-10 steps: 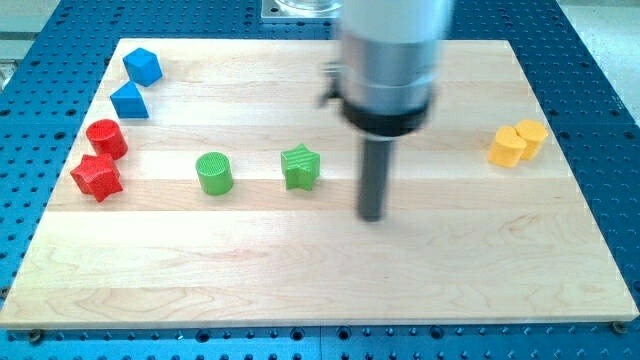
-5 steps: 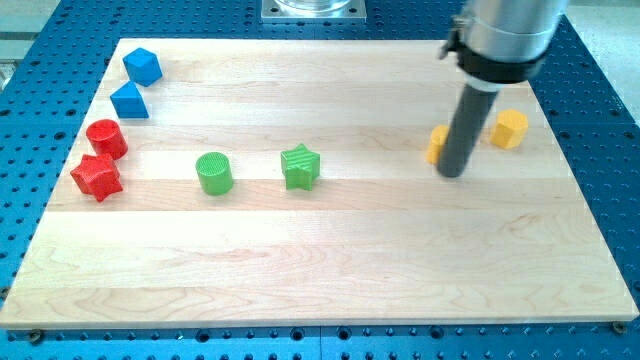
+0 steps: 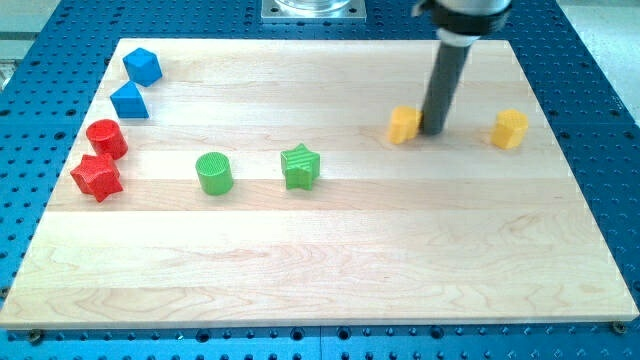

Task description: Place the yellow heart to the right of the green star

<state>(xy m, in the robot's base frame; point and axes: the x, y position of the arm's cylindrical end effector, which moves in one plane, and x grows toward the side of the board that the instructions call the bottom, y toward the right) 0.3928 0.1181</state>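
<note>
The yellow heart (image 3: 403, 125) lies on the wooden board (image 3: 320, 270) right of centre, well to the right of and a little above the green star (image 3: 300, 167). My tip (image 3: 434, 131) rests against the heart's right side. A second yellow block (image 3: 510, 129) sits apart near the board's right edge.
A green cylinder (image 3: 213, 173) stands left of the star. At the board's left are a red cylinder (image 3: 105, 138), a red star (image 3: 97, 177), a blue triangle block (image 3: 129, 100) and a blue cube-like block (image 3: 142, 66).
My tip swung from the board's middle to the right, got between the two yellow blocks, and has pushed the heart leftward and slightly up. The other yellow block stays at the right.
</note>
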